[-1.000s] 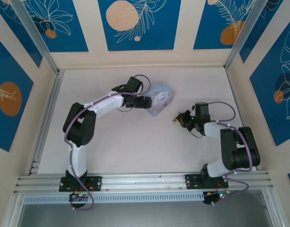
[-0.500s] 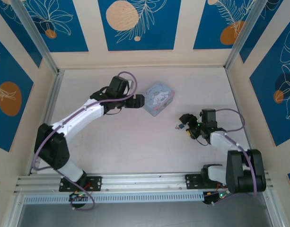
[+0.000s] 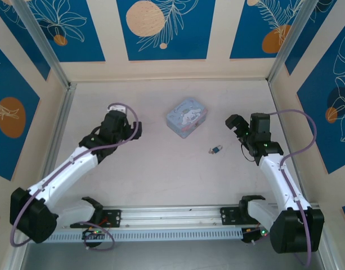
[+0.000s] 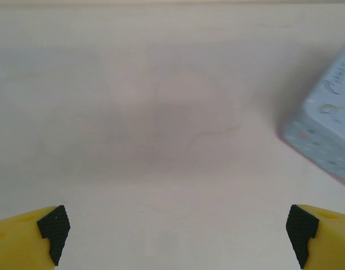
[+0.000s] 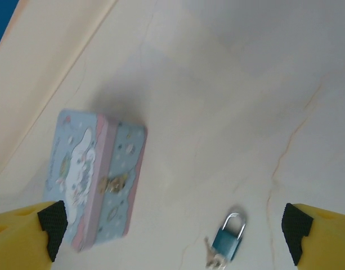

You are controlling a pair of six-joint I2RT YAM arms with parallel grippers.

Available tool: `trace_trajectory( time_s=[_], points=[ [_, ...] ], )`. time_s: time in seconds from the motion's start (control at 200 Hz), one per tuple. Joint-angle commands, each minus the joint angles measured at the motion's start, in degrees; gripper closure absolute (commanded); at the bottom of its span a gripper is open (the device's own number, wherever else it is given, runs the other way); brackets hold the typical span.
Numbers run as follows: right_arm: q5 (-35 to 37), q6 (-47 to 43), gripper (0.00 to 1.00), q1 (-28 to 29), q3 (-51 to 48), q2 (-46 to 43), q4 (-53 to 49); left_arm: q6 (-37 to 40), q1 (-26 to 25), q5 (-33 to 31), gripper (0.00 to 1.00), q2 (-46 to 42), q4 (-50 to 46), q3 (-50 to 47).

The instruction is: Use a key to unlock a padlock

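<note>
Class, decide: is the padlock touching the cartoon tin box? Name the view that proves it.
Apart. The top external view shows bare table between the padlock and the tin box; the right wrist view shows the same gap.

Overhead, low wrists; seemingly common tin (image 3: 187,117)

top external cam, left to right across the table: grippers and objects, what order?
Left gripper → pale blue cartoon-printed rectangular tin box → tiny blue metal padlock → right gripper
</note>
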Motion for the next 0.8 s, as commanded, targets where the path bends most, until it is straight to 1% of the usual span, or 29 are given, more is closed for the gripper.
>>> trace_trajectory(
  time_s=[0.0, 0.055, 0.095, 0.145, 0.215, 0.29, 0.345, 0.405, 0.485, 0.53, 0.56, 0.615, 0.655, 0.685, 0.74, 0.795],
  points=[
    [9.4, -5.4, 0.00, 0.2, -2.0, 1.2, 8.5, 12.5, 1.6, -13.4, 0.00, -2.6, 12.1, -4.8],
    [10.9, -8.7, 0.00, 0.3, -2.2, 2.4, 11.7, 15.2, 4.0, -13.1, 0.00, -2.2, 13.9, -5.6],
    [12.2, -12.8, 0.00, 0.5, -1.5, 3.8, 12.6, 16.1, 5.8, -12.5, 0.00, -1.5, 16.0, -6.7],
    [13.8, -16.9, 0.00, 0.8, -0.9, 5.7, 13.6, 16.4, 8.1, -11.2, 0.00, -0.7, 20.4, -8.9],
    [15.5, -21.8, 0.01, 0.9, -2.1, 7.7, 18.7, 15.8, 11.2, -9.1, 0.00, 1.1, 26.8, -12.0],
    [17.1, -25.3, 0.01, 0.8, -3.8, 9.8, 23.4, 16.2, 13.8, -7.9, 0.00, 4.8, 31.6, -14.1],
    [18.6, -27.3, 0.00, 0.7, -4.3, 11.6, 25.0, 16.8, 15.2, -8.3, 0.00, 7.7, 34.3, -15.8],
    [19.5, -29.5, 0.00, 0.7, -5.2, 13.5, 27.2, 18.5, 16.3, -7.8, 0.00, 10.0, 41.0, -19.5],
    [20.1, -32.7, 0.00, 0.7, -6.9, 15.4, 30.9, 17.3, 18.4, -6.7, 0.00, 12.5, 47.0, -23.9],
    [20.7, -34.0, 0.00, 0.7, -8.5, 16.1, 34.3, 16.9, 19.5, -5.0, 0.00, 13.1, 53.7, -27.2],
    [20.5, -35.1, 0.00, 0.6, -9.8, 16.6, 37.1, 16.7, 19.9, -4.1, 0.00, 12.5, 55.0, -28.0],
    [19.3, -36.7, 0.00, 0.6, -12.0, 17.9, 42.3, 16.7, 21.3, -0.3, 0.00, 12.6, 59.8, -29.2],
    [17.6, -37.3, 0.00, 0.6, -12.3, 19.0, 43.4, 17.0, 22.1, 1.4, 0.00, 13.7, 61.0, -28.9],
    [16.5, -37.2, 0.00, 0.7, -12.8, 20.0, 44.8, 16.6, 23.0, 3.9, 0.00, 14.5, 60.7, -28.5],
    [13.8, -37.0, 0.01, 1.0, -16.0, 21.3, 51.1, 16.7, 24.3, 8.2, 0.00, 16.6, 63.3, -29.1],
    [12.1, -37.8, 0.00, 2.0, -17.6, 20.7, 55.1, 17.1, 24.6, 10.1, 0.00, 18.5, 67.1, -30.2]
  ],
)
